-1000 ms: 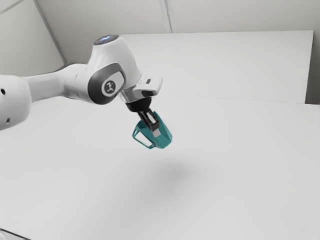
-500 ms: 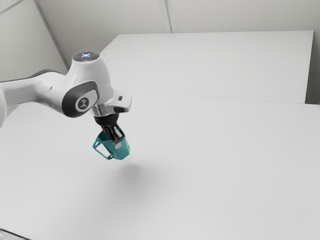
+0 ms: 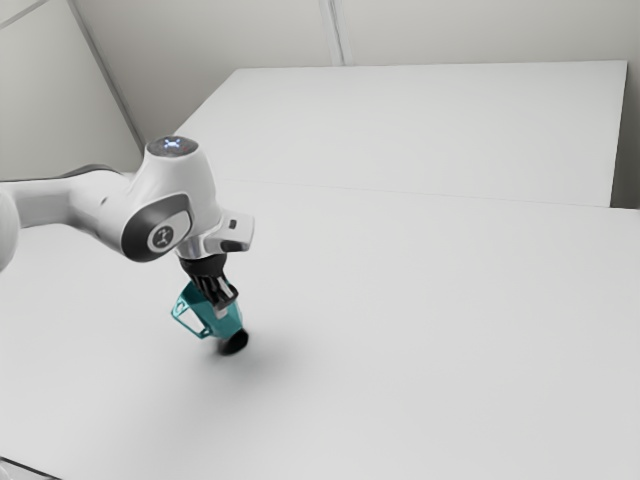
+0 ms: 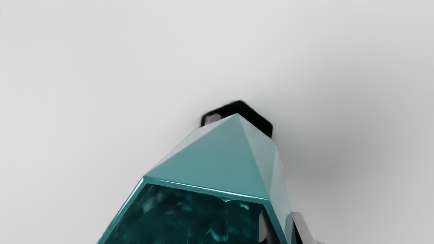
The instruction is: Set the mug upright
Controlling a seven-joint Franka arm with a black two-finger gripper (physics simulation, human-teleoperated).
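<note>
Exterior view: the mug (image 3: 231, 327) is tilted beneath the hand (image 3: 222, 306), close to the desk (image 3: 450, 350), its wall pinched between both fingers.

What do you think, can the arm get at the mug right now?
Very likely yes: the gripper appears to be pinching the wall of the tilted mug, with nothing visible in the way.

In the exterior view, 2 grey walls (image 3: 210, 35) meet at 10 o'clock; a white panel (image 3: 440, 130) lies at 1 o'clock, beyond the white table (image 3: 450, 340).
</note>
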